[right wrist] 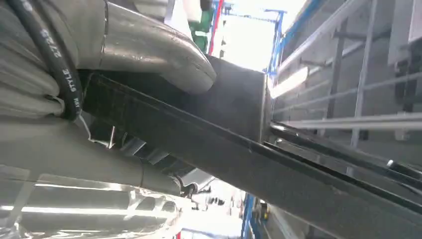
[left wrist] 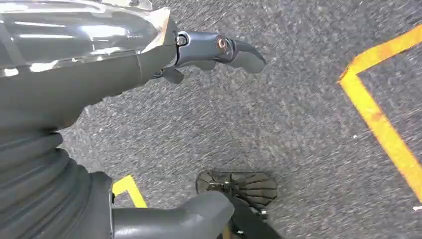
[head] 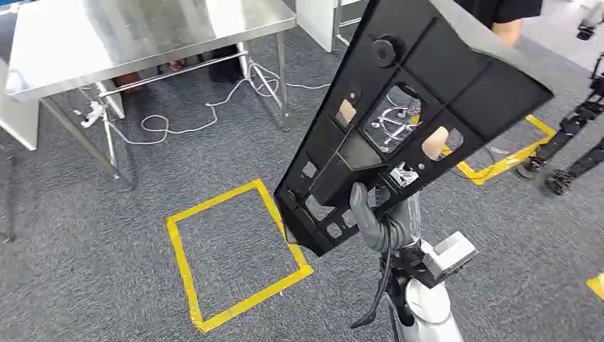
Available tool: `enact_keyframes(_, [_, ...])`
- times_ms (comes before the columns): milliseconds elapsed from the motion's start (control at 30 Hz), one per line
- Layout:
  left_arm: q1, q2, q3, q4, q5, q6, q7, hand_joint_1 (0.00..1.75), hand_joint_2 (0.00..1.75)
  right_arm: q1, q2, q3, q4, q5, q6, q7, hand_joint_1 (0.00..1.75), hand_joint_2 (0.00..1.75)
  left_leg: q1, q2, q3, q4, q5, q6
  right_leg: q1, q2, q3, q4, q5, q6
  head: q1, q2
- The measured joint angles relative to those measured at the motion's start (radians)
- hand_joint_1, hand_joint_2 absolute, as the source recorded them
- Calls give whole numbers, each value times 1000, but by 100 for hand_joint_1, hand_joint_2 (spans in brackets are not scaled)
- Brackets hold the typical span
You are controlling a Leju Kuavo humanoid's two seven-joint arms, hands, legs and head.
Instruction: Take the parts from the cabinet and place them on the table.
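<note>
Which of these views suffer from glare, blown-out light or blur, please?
Head view: sharp and evenly lit, soft sheen on the steel table. Left wrist view: carpet smeared by motion blur, bright highlights on the left hand. Right wrist view: background blown out white behind the black part held by the right hand.

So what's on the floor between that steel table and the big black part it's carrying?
In the head view: grey carpet, white cable and a yellow tape square.
</note>
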Motion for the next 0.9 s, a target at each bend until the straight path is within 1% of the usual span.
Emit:
enact_keyframes(33, [2, -1, 0, 0, 0, 0, 0, 0, 175, 0, 0, 0, 1, 0, 0, 0, 175, 175, 2, 1, 4, -14, 22, 0, 0, -11, 2, 0, -1, -1, 0, 0])
enact_keyframes(67, [3, -1, 0, 0, 0, 0, 0, 0, 175, 0, 1, 0, 2, 0, 0, 0, 175, 175, 2, 4, 31, -72, 59, 1, 1, -21, 4, 0, -4, 0, 0, 0])
enact_keyframes(100, [3, -1, 0, 0, 0, 0, 0, 0, 175, 0, 2, 0, 2, 0, 0, 0, 175, 175, 2, 14, 81, -167, 105, 5, 1, -31, 7, 0, -6, 1, 0, 0])
enact_keyframes(133, [1, 0, 0, 0, 0, 0, 0, 0, 175, -1, 3, 0, 2, 0, 0, 0, 175, 175, 0, 45, 136, -267, 144, 11, 1, -40, 12, 0, -10, 6, -1, 0])
enact_keyframes(167, [-2, 0, 0, 0, -1, 0, 0, 0, 175, -1, 5, 0, 2, 0, 0, 0, 175, 175, -8, 83, 162, -320, 141, 15, 9, -48, 16, 0, -14, 10, 0, 0])
enact_keyframes(200, [-4, -1, 0, 0, -3, 0, 0, 0, 175, -3, 5, 0, 2, 1, -1, 0, 175, 175, -11, 66, 162, -320, 145, 21, 15, -53, 16, 0, -17, 17, 3, 0])
enact_keyframes(267, [-5, -2, 0, 0, -8, 1, 0, 0, 175, -3, 8, 0, 2, 7, -2, 2, 175, 175, -16, 47, 157, -319, 143, 27, 13, -71, 21, -4, -18, 24, 3, 0])
enact_keyframes(300, [-4, -1, 0, 0, -9, 2, 1, 0, 175, -4, 10, 1, 2, 8, -2, 3, 175, 175, -16, 35, 156, -323, 145, 34, 13, -81, 26, -10, -18, 30, 2, 0])
enact_keyframes(333, [-4, -1, 1, 0, -10, 2, 2, 0, 175, -5, 13, 0, 1, 9, -2, 5, 175, 175, -1, 21, 172, -341, 156, 46, 24, -81, 21, -3, -28, 38, 4, 0])
enact_keyframes(367, [-4, -2, 1, 0, -10, 2, 0, 0, 175, -6, 13, 0, 1, 9, -3, 6, 175, 175, -5, 15, 178, -345, 157, 49, 15, -32, 20, 27, -45, 37, 7, 0])
enact_keyframes(400, [-7, -2, 1, 0, -10, 2, 0, 0, 175, -7, 13, 0, -1, 10, -5, 6, 175, 175, -3, 5, 178, -345, 159, 57, 13, 9, -13, 93, -77, 26, 5, 0])
enact_keyframes(433, [-12, -2, 2, 0, -9, 2, 0, 0, 175, -5, 12, 0, -1, 11, -5, 6, 175, 175, -3, -8, 177, -345, 159, 58, 10, 28, -57, 180, -113, 20, 12, 0])
enact_keyframes(467, [-12, -2, 3, 0, -8, 2, -1, 0, 175, 0, 11, -1, 0, 12, -5, 9, 175, 175, -4, -22, 176, -345, 158, 59, 9, 34, -99, 258, -141, 19, 12, 0])
enact_keyframes(500, [-12, -2, 5, 0, -7, 2, -1, 0, 175, 4, 10, -2, 0, 12, -6, 10, 175, 175, -4, -36, 176, -345, 158, 59, 9, 36, -128, 310, -153, 24, 12, 0])
enact_keyframes(533, [-12, -2, 6, 0, -6, 2, -1, 0, 175, 6, 8, -2, 0, 12, -6, 10, 175, 175, -5, -51, 176, -344, 158, 59, 9, 37, -136, 310, -142, 33, 12, 0])
enact_keyframes(567, [-10, -2, 7, 0, -6, 2, -1, 0, 175, 6, 7, -2, 0, 12, -6, 10, 175, 175, -5, -66, 178, -343, 158, 58, 8, 38, -116, 258, -111, 45, 12, 0])
enact_keyframes(600, [-11, -3, 8, 0, -5, 2, -1, 0, 175, 5, 7, -2, 0, 12, -6, 10, 175, 175, -5, -77, 180, -343, 157, 57, 8, 41, -78, 173, -70, 56, 12, 0])
enact_keyframes(633, [-11, -4, 8, 0, -4, 2, -1, 0, 175, 5, 7, -2, 0, 13, -7, 11, 175, 175, -5, -86, 182, -342, 155, 54, 5, 50, -35, 75, -27, 63, 12, 0])
enact_keyframes(667, [-10, -4, 8, 0, -4, 2, -1, 0, 175, 5, 6, -2, 0, 25, -17, 13, 175, 175, -5, -93, 181, -339, 152, 50, 2, 59, -6, 0, -1, 61, 13, 0])
enact_keyframes(700, [-9, -4, 8, 0, -4, 6, 0, 0, 175, 4, 7, -2, 0, 47, -32, 16, 175, 175, -13, -104, 179, -332, 146, 42, 5, 59, -8, -9, 2, 48, 13, 0])
enact_keyframes(733, [-8, -3, 10, 0, -4, 11, 0, 0, 175, 4, 7, -1, 0, 68, -54, 21, 175, 175, -13, -104, 176, -330, 144, 42, 2, 58, 2, -10, 5, 41, 12, 0])
enact_keyframes(767, [-6, -3, 14, 0, -3, 11, 0, 0, 175, 4, 7, -2, 0, 77, -72, 26, 175, 175, -12, -102, 174, -330, 145, 55, 2, 58, -1, -9, 5, 41, 10, 0])
enact_keyframes(800, [-3, -3, 19, 0, -3, 11, 1, 0, 175, 4, 7, -3, 0, 80, -79, 29, 175, 175, -9, -98, 175, -330, 145, 54, 5, 59, -1, -9, 7, 38, 11, 0])
enact_keyframes(900, [-3, -5, 21, 1, -4, 11, 2, 0, 175, -1, 7, -6, 0, 86, -87, 30, 175, 175, -6, -90, 180, -334, 145, 54, 9, 66, -1, -8, 7, 37, 10, 0])
